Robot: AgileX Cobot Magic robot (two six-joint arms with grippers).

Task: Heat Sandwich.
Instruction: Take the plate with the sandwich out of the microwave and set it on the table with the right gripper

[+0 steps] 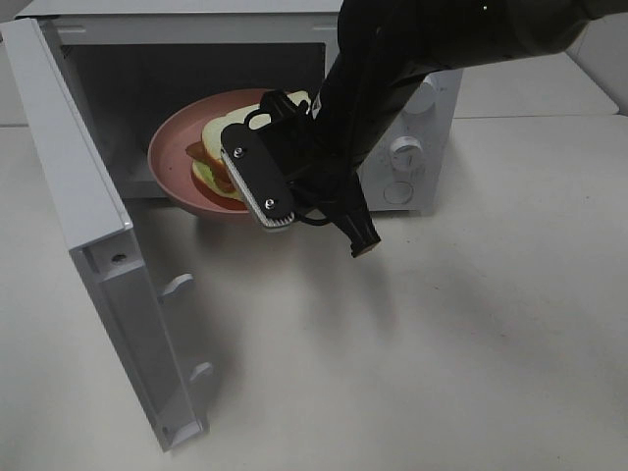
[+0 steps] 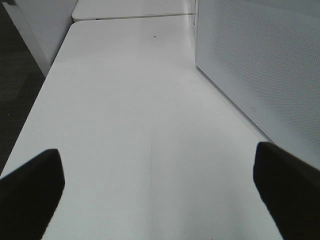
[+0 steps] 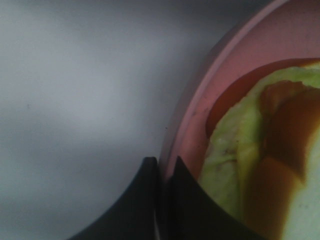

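Observation:
The sandwich (image 1: 218, 137), pale bread with green and red-brown filling, lies on a round pink plate (image 1: 172, 162). The plate hangs in the opening of the white microwave (image 1: 412, 108), partly inside, its front edge sticking out. My right gripper (image 1: 294, 172) reaches in from the upper right; its fingertips are hidden behind its own body. The right wrist view shows this gripper (image 3: 162, 172) shut on the rim of the plate (image 3: 200, 100), close beside the sandwich (image 3: 240, 165). My left gripper (image 2: 160, 175) is open over bare table, holding nothing.
The microwave door (image 1: 88, 216) swings wide open toward the front left. Control knobs (image 1: 404, 150) sit on the right of the microwave's front. In the left wrist view a white perforated wall (image 2: 260, 65) stands to one side, with the white table (image 2: 130, 100) stretching ahead.

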